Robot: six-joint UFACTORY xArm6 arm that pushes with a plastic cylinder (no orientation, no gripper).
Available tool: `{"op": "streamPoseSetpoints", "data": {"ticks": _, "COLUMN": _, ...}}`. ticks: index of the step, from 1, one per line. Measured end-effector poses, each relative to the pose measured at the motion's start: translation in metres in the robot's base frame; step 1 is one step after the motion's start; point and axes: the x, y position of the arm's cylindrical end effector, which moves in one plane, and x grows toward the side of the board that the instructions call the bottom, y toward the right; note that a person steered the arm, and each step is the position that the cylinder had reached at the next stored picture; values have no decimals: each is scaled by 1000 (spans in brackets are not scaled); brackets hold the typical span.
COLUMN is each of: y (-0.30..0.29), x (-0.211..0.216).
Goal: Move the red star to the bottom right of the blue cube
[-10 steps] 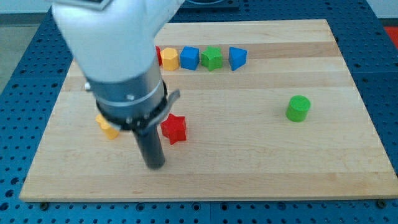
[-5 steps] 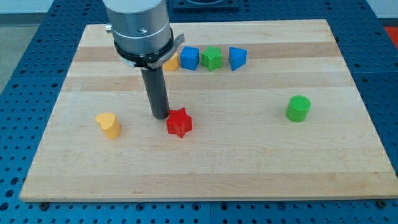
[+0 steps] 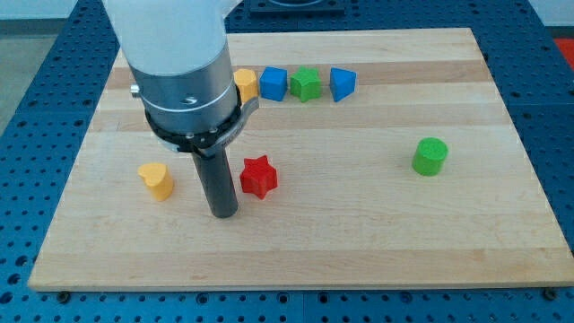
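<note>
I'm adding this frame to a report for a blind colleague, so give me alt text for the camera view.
My tip rests on a wooden board, just left of and slightly below the red star, with a yellow block further left. Along the top sit a yellow block, blue cube, green block and blue block; a green cylinder stands right.

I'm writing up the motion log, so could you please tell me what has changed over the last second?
My tip swung from the view's lower left of the red star up to its upper left, then back down to its lower left. The red star drifted slightly toward the view's right. The yellow block, green cylinder and the top row, including the blue cube, stayed put.
</note>
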Motion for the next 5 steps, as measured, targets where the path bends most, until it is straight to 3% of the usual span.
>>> {"op": "streamPoseSetpoints", "data": {"ticks": 2, "y": 24, "x": 12}}
{"op": "streamPoseSetpoints", "data": {"ticks": 5, "y": 28, "x": -95}}
